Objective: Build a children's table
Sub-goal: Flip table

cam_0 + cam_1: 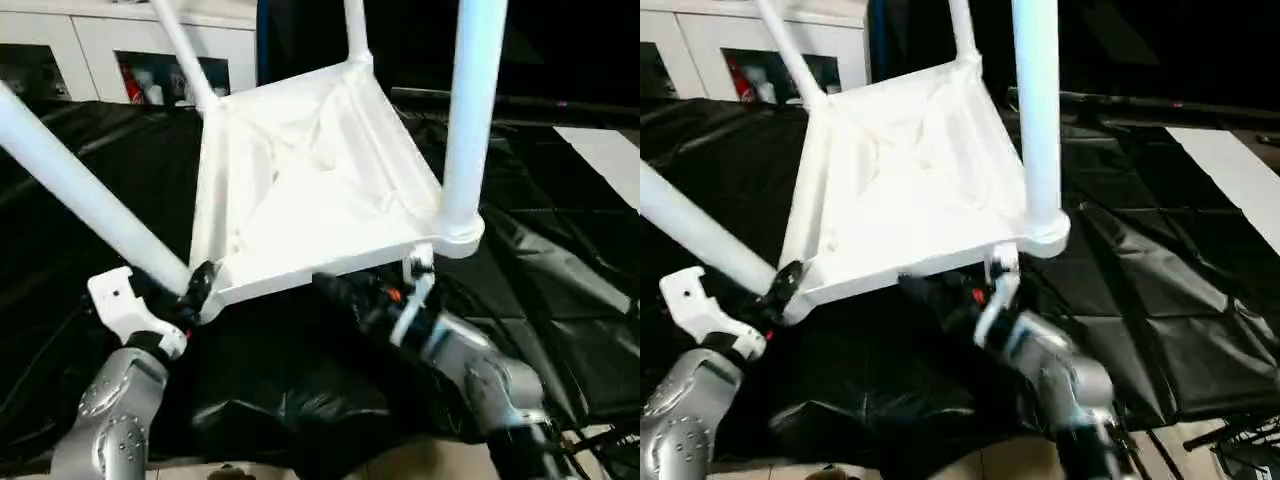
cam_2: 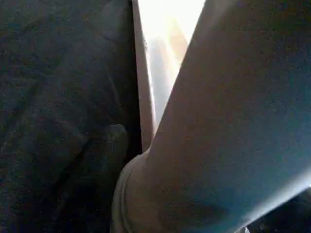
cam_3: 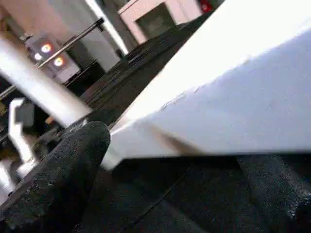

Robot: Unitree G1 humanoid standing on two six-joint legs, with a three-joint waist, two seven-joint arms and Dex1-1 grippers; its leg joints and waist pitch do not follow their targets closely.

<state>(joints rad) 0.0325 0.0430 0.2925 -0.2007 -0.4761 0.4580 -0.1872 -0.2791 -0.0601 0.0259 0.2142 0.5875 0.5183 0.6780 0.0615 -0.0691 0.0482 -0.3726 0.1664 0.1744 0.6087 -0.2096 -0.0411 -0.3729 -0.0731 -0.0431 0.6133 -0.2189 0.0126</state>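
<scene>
Nearest the camera, the two silver forearms reach forward over black plastic sheeting [image 1: 300, 400] that covers the bench. The left pincer [image 1: 198, 285] sits at the near left corner of the upturned tabletop [image 1: 310, 190], its black fingers [image 1: 205, 275] clasped around the base of the near left leg [image 1: 80, 190] where that leg enters its corner socket; the left wrist view shows the white tube and socket collar close up against the tabletop's edge. The right pincer [image 1: 415, 275] stands spread wide at the middle of the near edge, one black finger [image 3: 63, 179] lying under the tabletop's near rim, and whether it actually bears on the plastic I cannot tell. The children's table rests upside down on the sheeting, tilted, with its ribbed underside facing up. The near right leg [image 1: 470, 110] rises upright from its round socket [image 1: 455, 235] to the right of the right pincer, while the near left leg leans out toward the left. Farther on, two more legs stand in the far corners: the far left leg [image 1: 185, 55] slanting, the far right leg [image 1: 355, 30] nearly straight. Beyond the bench, at the back left, stands a white cabinet [image 1: 100, 45] with glass doors.
</scene>
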